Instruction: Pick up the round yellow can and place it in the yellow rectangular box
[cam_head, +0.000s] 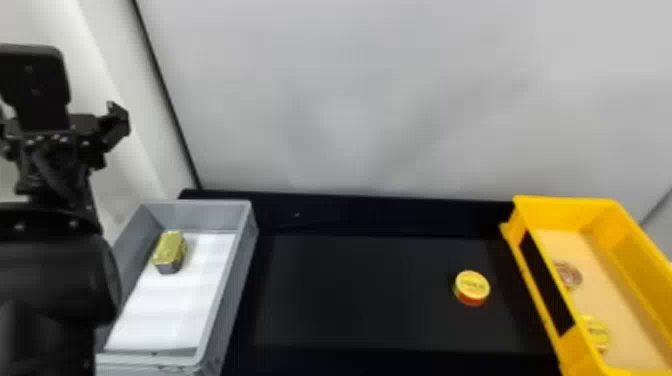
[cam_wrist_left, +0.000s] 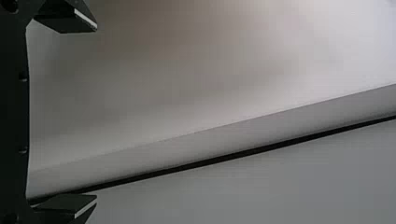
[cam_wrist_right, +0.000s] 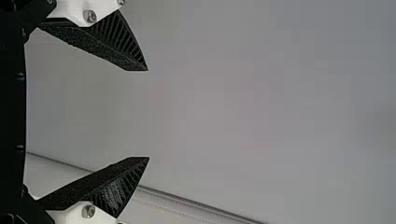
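Bearing txt (cam_head: 473, 284), 1 yellow can (cam_head: 472, 289), nr box (cam_head: 560, 215)

No text can be read. Blurred lettering crosses the lid of the round yellow can (cam_head: 472, 284), toward the right edge of the desk (cam_head: 350, 295). Inside the yellow rectangular box (cam_head: 565, 201), along its left edge, a yellow tin (cam_head: 597, 334) near the front corner and a brownish tin (cam_head: 569, 274) farther back carry illegible markings.
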